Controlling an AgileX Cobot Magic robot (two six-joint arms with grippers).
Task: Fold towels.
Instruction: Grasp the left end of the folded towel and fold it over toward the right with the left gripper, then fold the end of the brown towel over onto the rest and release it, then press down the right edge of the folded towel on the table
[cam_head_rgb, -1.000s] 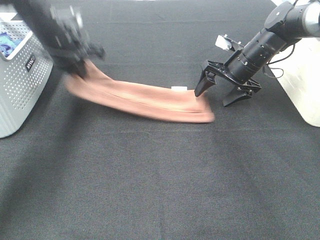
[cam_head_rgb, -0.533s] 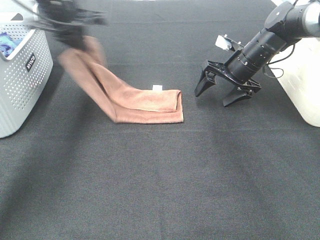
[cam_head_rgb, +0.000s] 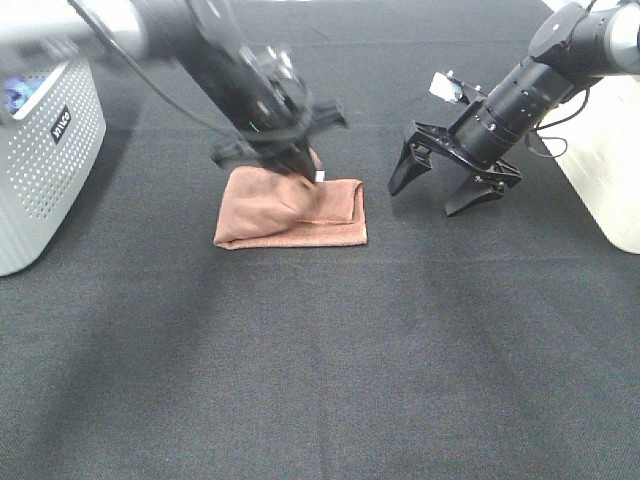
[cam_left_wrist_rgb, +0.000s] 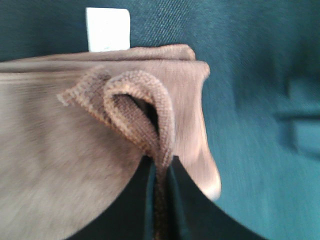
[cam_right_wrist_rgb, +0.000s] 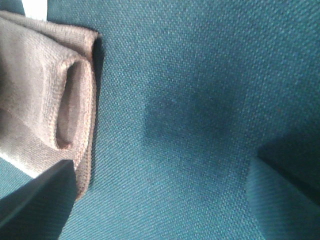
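My left fingers (cam_left_wrist_rgb: 131, 212) pinch the hem (cam_left_wrist_rgb: 150, 100) of the towel (cam_head_rgb: 290, 212); right fingers (cam_head_rgb: 404, 168) spread, empty.
Soft, light, floppy; I'd grip stitched corners, not the folded bulk.

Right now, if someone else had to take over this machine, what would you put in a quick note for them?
Left gripper: shut on a hem of the towel, low over its far right part.
Right gripper: open, holding nothing, hovering just right of the towel and not touching it.
Towel: lies on the black table as a layered, folded rectangle, white tag at its far edge. The layer under the left gripper is bunched up.
Done: the fold-over looks made.
Left: probably let go of the hem and smooth the top layer; another fold may be wanted.
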